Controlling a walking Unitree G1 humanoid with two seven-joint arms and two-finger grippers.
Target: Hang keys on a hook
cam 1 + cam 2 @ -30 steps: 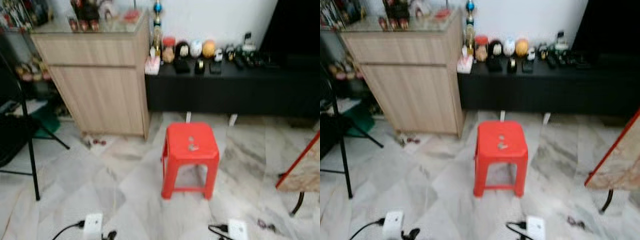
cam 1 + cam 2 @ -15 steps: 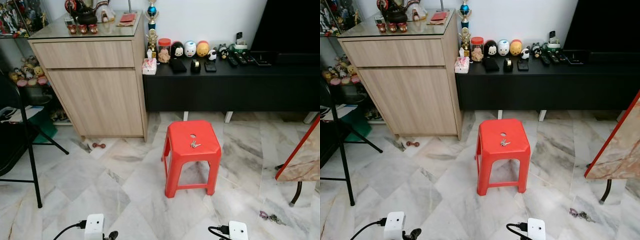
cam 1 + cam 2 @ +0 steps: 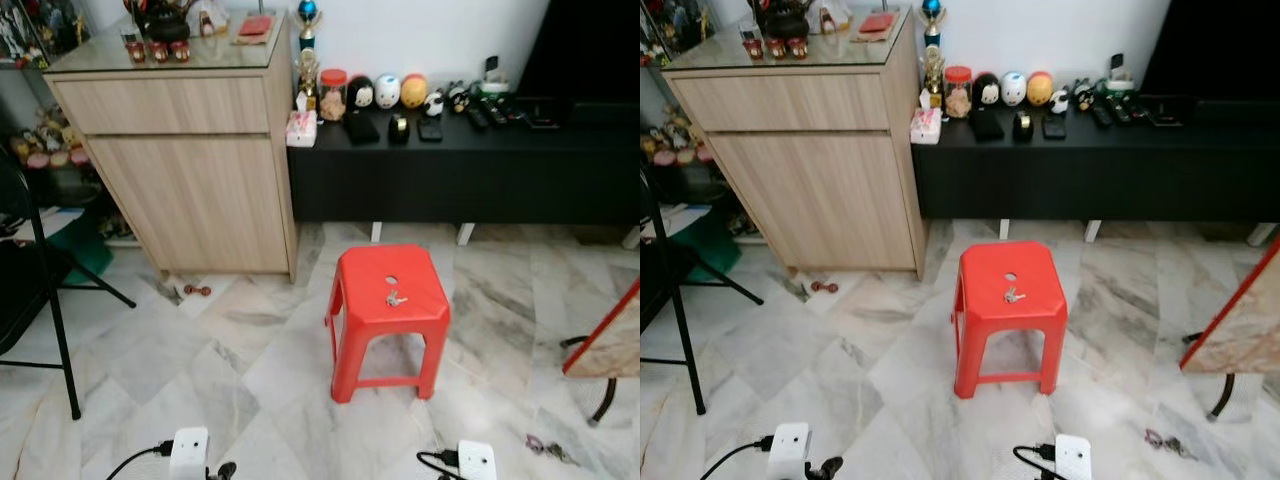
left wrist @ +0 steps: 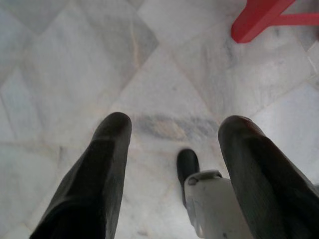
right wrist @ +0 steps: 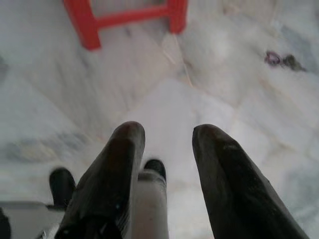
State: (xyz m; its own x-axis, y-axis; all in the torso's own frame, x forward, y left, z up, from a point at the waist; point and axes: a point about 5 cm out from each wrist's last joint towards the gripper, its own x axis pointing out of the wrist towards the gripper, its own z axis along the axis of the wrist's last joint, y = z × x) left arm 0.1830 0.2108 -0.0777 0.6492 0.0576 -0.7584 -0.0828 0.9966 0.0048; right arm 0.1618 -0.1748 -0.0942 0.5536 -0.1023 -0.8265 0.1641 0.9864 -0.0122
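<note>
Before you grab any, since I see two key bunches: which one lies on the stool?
The silver keys on the red stool; the other bunch lies on the floor.

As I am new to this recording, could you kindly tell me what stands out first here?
A bright red stool stands on the marble floor mid-room, with the keys lying on its seat. Behind it runs a black low bench lined with small figurines, beside a wooden cabinet on the left.

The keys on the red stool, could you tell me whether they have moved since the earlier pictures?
No. The keys lie just below the hole in the red stool top, as before; the camera alone shifted.
</note>
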